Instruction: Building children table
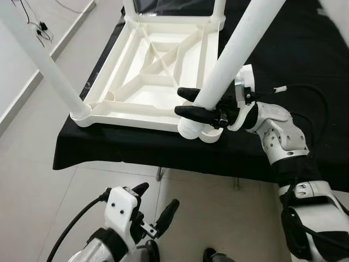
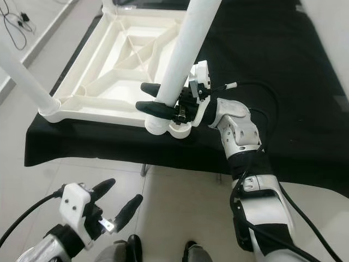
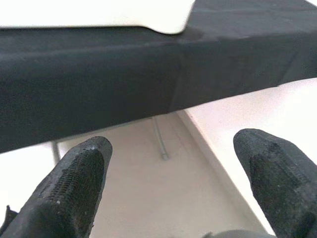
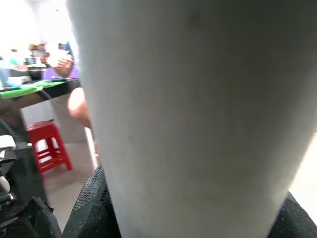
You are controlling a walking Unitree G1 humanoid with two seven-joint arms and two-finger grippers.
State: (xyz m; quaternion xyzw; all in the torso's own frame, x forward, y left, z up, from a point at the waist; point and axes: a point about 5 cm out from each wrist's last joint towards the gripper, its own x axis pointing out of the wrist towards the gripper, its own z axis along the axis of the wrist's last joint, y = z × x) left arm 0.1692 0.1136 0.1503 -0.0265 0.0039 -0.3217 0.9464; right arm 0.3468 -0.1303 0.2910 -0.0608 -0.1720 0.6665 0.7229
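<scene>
Left gripper (image 1: 154, 210): low, idle, fingers apart.
Right gripper (image 1: 197, 103): clamped on table leg (image 1: 232, 52), just above corner socket (image 1: 200, 131); axis tilted.

Right hand (image 2: 156, 97) gripping white leg (image 2: 188, 46), upturned tabletop (image 2: 82, 101), left hand (image 2: 115, 203) open

Head views bright, even, sharp; soft shadow under the black-clothed desk (image 1: 136, 147) front edge. White table leg (image 4: 198, 119) fills right wrist view, blurred, background overexposed. Left wrist view: fingers (image 3: 69, 193) soft, floor (image 3: 163, 198) glare-washed.
</scene>
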